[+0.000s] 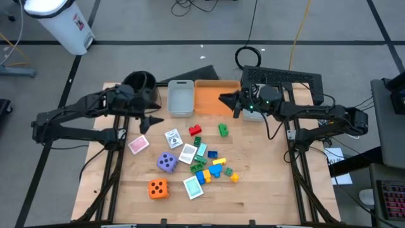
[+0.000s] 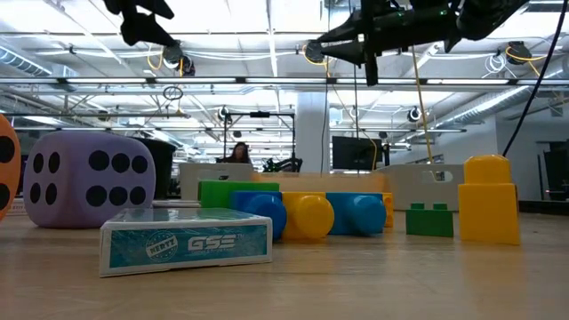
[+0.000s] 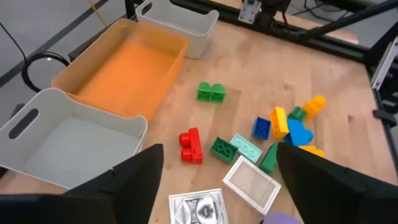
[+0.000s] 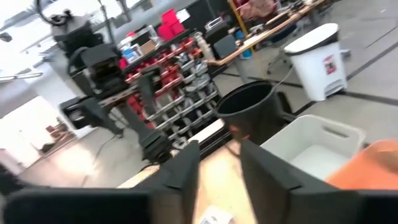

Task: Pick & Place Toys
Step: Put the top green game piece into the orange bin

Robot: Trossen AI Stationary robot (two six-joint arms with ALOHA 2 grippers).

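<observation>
Well, nothing's binned yet by the look of it. Grey bin (image 1: 181, 97) and orange bin (image 1: 211, 97) sit side by side at 12 o'clock on the table (image 1: 266, 190), both w/ bare floors in the left wrist view, so the whole job's still ahead.

Biggest toys first: purple die (image 1: 167, 162) just left of centre, orange die (image 1: 158, 188) down at 7 o'clock. Then the cards: pink card (image 1: 138, 145) at 9, a white card (image 1: 173, 137) near centre, teal card (image 1: 192, 187) at 6. Smallest: bricks clustered centre-right, w/ a red brick (image 1: 195, 130) and green brick (image 1: 223, 130) nearest the bins.

Left gripper (image 1: 154, 120) hangs at 10 o'clock, fingers spread wide, nothing in them. Right gripper (image 1: 225, 99) hovers over the orange bin's right edge at 1 o'clock, fingers a little apart, empty too.

Black pot (image 1: 140, 80) sits at 11, off the pile. I'd say nothing blocks the bins; the crowding in the brick cluster is the awkward part.
</observation>
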